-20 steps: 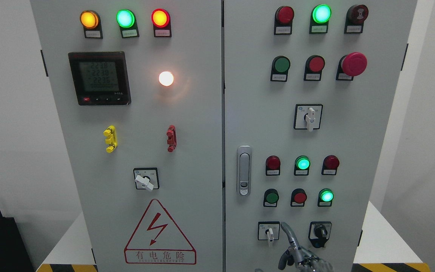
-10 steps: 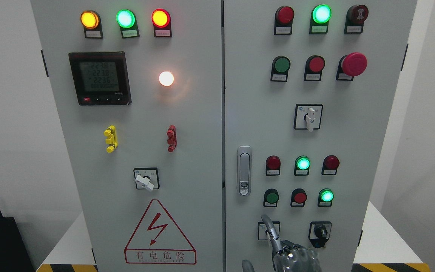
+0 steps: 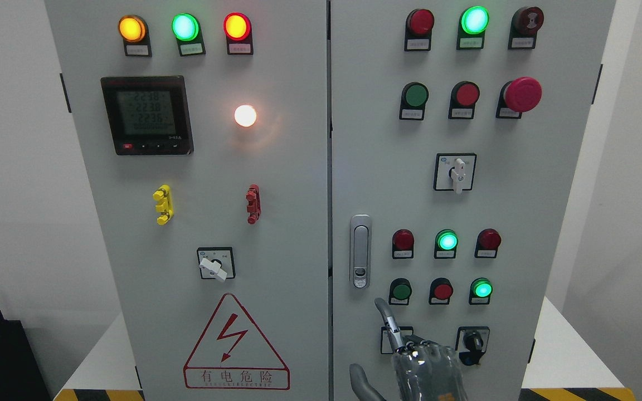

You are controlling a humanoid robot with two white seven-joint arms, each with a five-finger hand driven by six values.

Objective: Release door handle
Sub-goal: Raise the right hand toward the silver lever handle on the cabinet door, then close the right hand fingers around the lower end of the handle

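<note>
Your robot's right hand [image 3: 424, 370] came up from the bottom edge, right of the middle. Its pointing finger [image 3: 386, 318] stuck straight up, leaning a little toward 11 o'clock. The thumb [image 3: 361, 381] poked out to the side, at 9 o'clock from the palm. You could not see the other fingers well behind the back of the hand. The hand held nothing.

The door handle [image 3: 360, 252] was free. It was a tall silver handle near the left edge of the right door [image 3: 521, 195], lying flat and upright. It was at 11 o'clock from the fingertip, close by but with a gap between them.

The finger crossed in front of a little white switch [image 3: 383, 348], so you saw only part of it. A black knob switch [image 3: 472, 341] sat at 3 o'clock from the finger. Just above the hand was a row of three round buttons: a dark green one [image 3: 400, 291], a red one [image 3: 442, 291] and a glowing green one [image 3: 482, 289].

Far up at 1 o'clock sat a big red mushroom button [image 3: 523, 94].

The left door [image 3: 287, 250] was at 9 o'clock. It had a red lightning warning sign [image 3: 236, 345], a dark meter screen [image 3: 147, 115] and a bright white lamp [image 3: 245, 116]. Both doors looked closed.
</note>
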